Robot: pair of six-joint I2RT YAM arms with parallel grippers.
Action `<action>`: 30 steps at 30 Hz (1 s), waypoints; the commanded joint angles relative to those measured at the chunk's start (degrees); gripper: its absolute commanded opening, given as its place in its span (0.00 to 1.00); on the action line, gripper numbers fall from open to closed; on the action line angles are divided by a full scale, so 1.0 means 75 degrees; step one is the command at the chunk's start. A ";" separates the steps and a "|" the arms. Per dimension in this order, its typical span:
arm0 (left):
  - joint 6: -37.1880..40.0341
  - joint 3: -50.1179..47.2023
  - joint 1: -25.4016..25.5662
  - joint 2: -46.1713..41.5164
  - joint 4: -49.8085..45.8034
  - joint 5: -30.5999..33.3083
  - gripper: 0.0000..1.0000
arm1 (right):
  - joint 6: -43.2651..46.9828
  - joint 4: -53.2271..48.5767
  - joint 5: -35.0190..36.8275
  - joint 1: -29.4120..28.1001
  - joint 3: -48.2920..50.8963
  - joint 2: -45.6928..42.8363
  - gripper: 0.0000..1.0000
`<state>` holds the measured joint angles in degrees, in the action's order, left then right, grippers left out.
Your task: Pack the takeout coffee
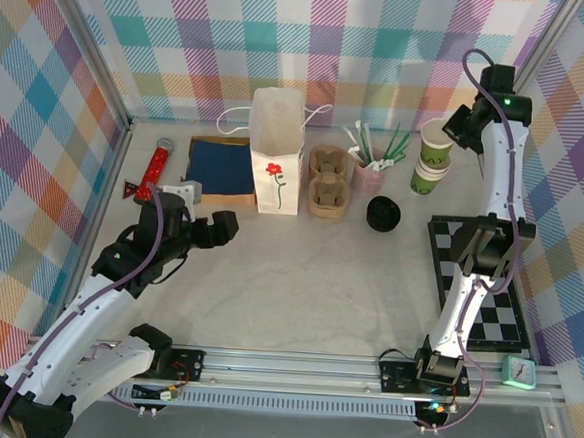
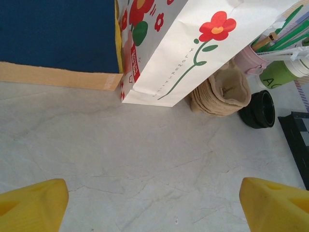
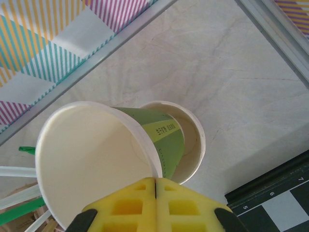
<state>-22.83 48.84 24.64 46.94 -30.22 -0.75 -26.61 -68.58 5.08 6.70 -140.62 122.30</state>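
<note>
Right gripper pinches rim of green-and-cream paper cup
Tilted over stack of matching cups; left gripper gapes empty, well apart.

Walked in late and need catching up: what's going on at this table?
The right gripper is shut on the rim of a green-and-white paper cup, tilting it above a second such cup. The left gripper hangs open over the table near a white paper bag with a red flower. A round black plastic lid lies on the table, untouched.
</note>
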 commanded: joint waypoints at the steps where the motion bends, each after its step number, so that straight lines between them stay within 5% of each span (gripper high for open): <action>1: 0.0201 0.0294 0.0066 -0.0110 -0.0239 0.0019 0.91 | -0.0138 0.0129 -0.0113 0.0088 -0.0259 -0.0443 0.02; 20: 0.0056 0.0281 0.0066 -0.0571 -0.0389 -0.0044 0.90 | 0.0001 -0.0395 -0.0725 0.0108 -0.0365 -0.1523 0.03; 30: -0.0108 0.0068 0.0077 -0.0646 -0.0181 -0.0283 0.89 | 0.0487 -0.1301 -0.1864 0.0087 -0.0142 -0.2180 0.02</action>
<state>-22.92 50.02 24.64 42.72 -32.82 -1.43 -24.80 -75.02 -3.92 7.18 -141.80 108.86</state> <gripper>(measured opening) 0.891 0.046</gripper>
